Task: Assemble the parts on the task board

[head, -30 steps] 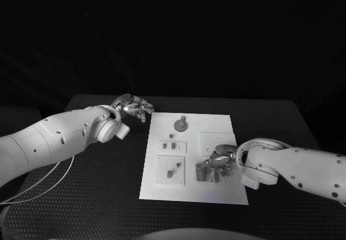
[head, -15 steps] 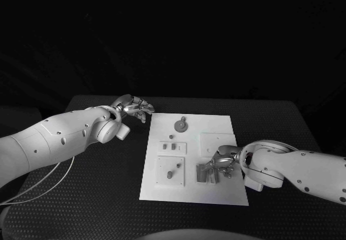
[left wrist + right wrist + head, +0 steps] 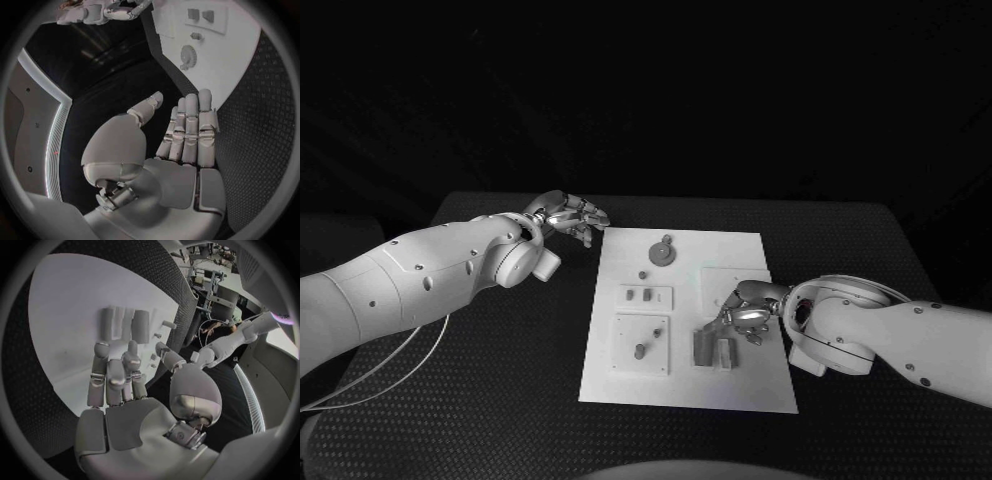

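Right hand (image 3: 746,314): fingers (image 3: 115,375) are unevenly bent, holding nothing, hovering over the right side of the white rectangular task board (image 3: 687,380); in the right wrist view the fingertips sit just short of a cluster of upright grey block parts (image 3: 125,324). In the head view those same grey blocks (image 3: 713,348) stand in the board's lower-middle area, just beside the hand's near side; can't tell if there's contact. Left hand (image 3: 570,216): fingers (image 3: 190,127) extended side by side, thumb apart, nothing in them; hand sits off the board, over the black textured worktop (image 3: 488,400) near the board's far left corner. Board is in the middle of the worktop, long side running away from the robot. On it: a round grey disc-shaped part (image 3: 662,249) near the far end, a small grey peg (image 3: 642,272) just below it, a square raised plate with two small grey parts (image 3: 643,294) on the left, and below that another square plate with a small grey peg and one small oblong grey part (image 3: 640,349). A plain square raised area (image 3: 733,277) lies on the right, just beyond the right hand. Left wrist view shows the disc (image 3: 187,53) and the two small parts (image 3: 201,15) past the fingertips, well apart from them. White arms enter from both sides.
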`<state>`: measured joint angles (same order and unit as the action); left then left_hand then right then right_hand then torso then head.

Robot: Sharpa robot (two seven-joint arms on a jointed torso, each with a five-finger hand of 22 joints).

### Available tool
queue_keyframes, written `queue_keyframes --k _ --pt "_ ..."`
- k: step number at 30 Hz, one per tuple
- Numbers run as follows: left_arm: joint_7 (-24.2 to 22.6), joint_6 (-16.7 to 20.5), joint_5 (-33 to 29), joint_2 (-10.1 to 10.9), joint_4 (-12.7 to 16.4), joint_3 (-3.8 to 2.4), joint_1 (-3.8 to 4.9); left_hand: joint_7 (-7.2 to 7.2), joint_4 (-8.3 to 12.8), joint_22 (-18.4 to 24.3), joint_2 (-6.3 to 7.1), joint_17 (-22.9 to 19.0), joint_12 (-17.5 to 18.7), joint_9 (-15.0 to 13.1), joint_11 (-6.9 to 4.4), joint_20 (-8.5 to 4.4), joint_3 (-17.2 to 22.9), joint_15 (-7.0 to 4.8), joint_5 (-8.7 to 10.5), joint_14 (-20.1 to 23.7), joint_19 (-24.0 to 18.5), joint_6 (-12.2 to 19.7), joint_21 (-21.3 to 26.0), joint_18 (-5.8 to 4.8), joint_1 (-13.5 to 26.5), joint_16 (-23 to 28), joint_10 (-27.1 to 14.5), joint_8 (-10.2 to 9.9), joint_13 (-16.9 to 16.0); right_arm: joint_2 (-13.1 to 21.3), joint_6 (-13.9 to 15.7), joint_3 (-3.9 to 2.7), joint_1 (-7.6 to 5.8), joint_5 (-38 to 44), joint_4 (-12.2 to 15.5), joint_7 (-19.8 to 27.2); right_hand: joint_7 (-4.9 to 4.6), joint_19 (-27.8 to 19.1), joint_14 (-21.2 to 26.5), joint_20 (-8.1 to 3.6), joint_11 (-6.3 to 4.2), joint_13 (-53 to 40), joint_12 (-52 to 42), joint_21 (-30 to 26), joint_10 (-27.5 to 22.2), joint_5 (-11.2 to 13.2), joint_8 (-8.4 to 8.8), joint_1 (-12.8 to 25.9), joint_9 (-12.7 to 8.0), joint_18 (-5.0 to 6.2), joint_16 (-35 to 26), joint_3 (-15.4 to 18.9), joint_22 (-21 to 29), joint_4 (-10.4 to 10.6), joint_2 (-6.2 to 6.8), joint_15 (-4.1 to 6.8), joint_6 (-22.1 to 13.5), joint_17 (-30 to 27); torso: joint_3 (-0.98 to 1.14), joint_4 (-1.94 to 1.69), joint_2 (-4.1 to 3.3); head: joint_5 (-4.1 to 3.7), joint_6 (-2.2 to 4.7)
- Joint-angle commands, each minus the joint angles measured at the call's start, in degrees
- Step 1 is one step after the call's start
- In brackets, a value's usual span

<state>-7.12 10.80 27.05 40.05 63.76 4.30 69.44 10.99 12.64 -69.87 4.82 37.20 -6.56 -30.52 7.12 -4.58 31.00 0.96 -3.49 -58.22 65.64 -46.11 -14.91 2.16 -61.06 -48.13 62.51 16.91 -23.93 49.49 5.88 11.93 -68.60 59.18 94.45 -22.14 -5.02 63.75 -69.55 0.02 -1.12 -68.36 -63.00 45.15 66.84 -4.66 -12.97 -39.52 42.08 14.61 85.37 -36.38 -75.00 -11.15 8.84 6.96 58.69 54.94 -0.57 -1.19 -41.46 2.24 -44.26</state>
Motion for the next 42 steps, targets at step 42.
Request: queue_keyframes --k 42 --pt "0.0 -1.1 -0.4 0.1 0.3 -0.02 0.09 0.17 -0.8 -0.2 -0.30 0.2 -0.4 0.0 0.01 -0.15 0.0 0.02 0.19 0.0 0.1 -0.2 0.4 2.84 0.8 0.3 -0.8 0.0 0.1 -4.8 -4.2 0.10 -0.11 5.6 -2.6 -5.6 0.00 -0.5 0.0 0.01 -0.16 0.6 -1.4 0.7 -0.8 0.2 -0.41 -1.3 0.9 0.39 0.8 1.0 -1.1 -0.1 -3.74 0.09 0.7 0.0 -0.05 0.02 -0.01 0.22 -0.78"
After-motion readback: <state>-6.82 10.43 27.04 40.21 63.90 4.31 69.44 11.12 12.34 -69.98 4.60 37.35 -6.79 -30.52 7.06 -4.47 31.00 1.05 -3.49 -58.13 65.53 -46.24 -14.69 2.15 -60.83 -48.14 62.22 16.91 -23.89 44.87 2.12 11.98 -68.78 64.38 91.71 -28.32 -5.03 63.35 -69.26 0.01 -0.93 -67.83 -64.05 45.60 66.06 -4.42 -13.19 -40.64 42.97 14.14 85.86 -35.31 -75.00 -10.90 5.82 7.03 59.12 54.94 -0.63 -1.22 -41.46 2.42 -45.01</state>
